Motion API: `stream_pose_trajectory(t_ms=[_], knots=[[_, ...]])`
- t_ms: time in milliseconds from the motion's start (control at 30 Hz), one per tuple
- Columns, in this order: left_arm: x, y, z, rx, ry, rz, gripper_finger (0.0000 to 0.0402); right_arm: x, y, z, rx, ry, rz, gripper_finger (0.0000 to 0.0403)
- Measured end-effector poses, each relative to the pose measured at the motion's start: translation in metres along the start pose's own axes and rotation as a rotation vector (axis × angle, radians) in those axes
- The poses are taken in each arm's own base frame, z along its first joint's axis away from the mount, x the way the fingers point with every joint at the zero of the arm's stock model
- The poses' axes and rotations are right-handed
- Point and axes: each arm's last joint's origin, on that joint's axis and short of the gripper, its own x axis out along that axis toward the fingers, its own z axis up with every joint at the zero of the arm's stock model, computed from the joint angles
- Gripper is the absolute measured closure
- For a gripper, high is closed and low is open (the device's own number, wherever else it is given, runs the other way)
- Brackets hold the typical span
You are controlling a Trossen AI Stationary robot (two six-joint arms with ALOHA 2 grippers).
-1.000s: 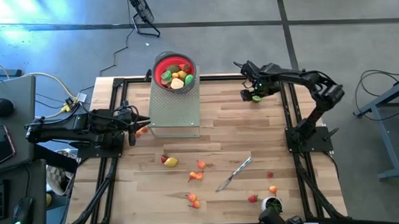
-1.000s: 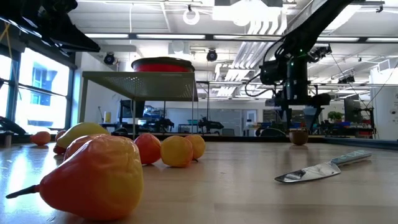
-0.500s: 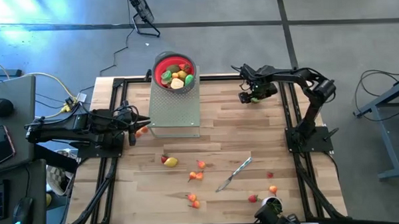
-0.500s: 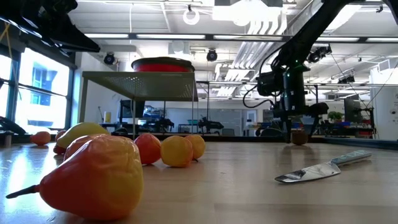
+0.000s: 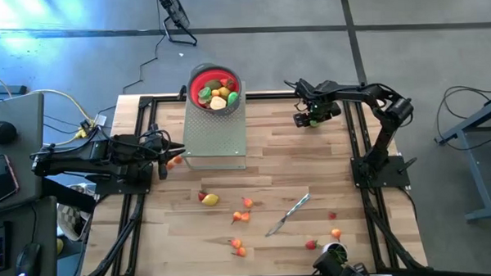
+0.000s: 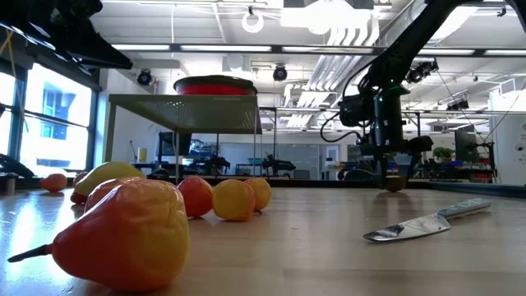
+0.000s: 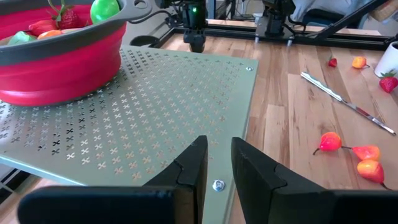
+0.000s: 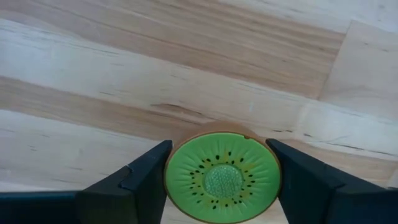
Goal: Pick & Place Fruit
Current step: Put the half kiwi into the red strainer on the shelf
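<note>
A green kiwi half (image 8: 222, 176) lies cut face up on the wood near the table's far right corner (image 5: 314, 120). My right gripper (image 8: 221, 180) is down over it, open, with one finger on each side of it. Its fingers reach the tabletop in the low view (image 6: 386, 168). Other small fruit pieces (image 5: 209, 199) (image 5: 246, 203) (image 5: 238, 246) lie scattered on the near half of the table. Several more fill the red bowl (image 5: 214, 88). My left gripper (image 7: 214, 165) waits at the table's left, beside the stand, its fingers a narrow gap apart. My right gripper comes at the kiwi half from above, pointing down, with its fingers (image 8: 146, 171) close against the kiwi's rim (image 8: 169, 177) on both sides. I cannot tell whether they touch it. The kiwi half rests flat on the table.
The red bowl stands on a perforated metal stand (image 5: 215, 135) at the far middle of the table. A silver knife (image 5: 287, 214) lies near the middle right. A white cup (image 5: 335, 251) sits at the near edge. An orange fruit (image 5: 174, 161) lies by my left gripper.
My right gripper has moved a little toward the table's left and come down onto the kiwi half, then held still. The kiwi half has stayed in place.
</note>
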Motion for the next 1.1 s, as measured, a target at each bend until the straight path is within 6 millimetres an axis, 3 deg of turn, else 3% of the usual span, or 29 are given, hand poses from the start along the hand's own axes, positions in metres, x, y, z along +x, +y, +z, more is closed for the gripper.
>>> stream_pose_trajectory(t_ms=[267,467,733,900,1100], knots=[[0.0,0.0,0.0,0.0,0.0,-0.001,0.0334,-0.001,0.0,0.0,-0.007,-0.004,0.002,0.0151],[0.0,0.0,0.0,0.0,0.0,0.0,0.0334,-0.019,-0.002,-0.002,-0.006,-0.064,0.04,0.017],[0.0,0.0,0.0,0.0,0.0,-0.001,0.0334,-0.071,-0.005,-0.004,-0.007,-0.262,0.273,0.0146],[0.0,0.0,0.0,0.0,0.0,-0.001,0.0334,-0.11,-0.007,-0.005,-0.004,-0.473,0.452,0.0168],[0.0,0.0,0.0,0.0,0.0,-0.001,0.0334,-0.154,-0.005,-0.01,-0.018,-0.736,0.63,0.0164]])
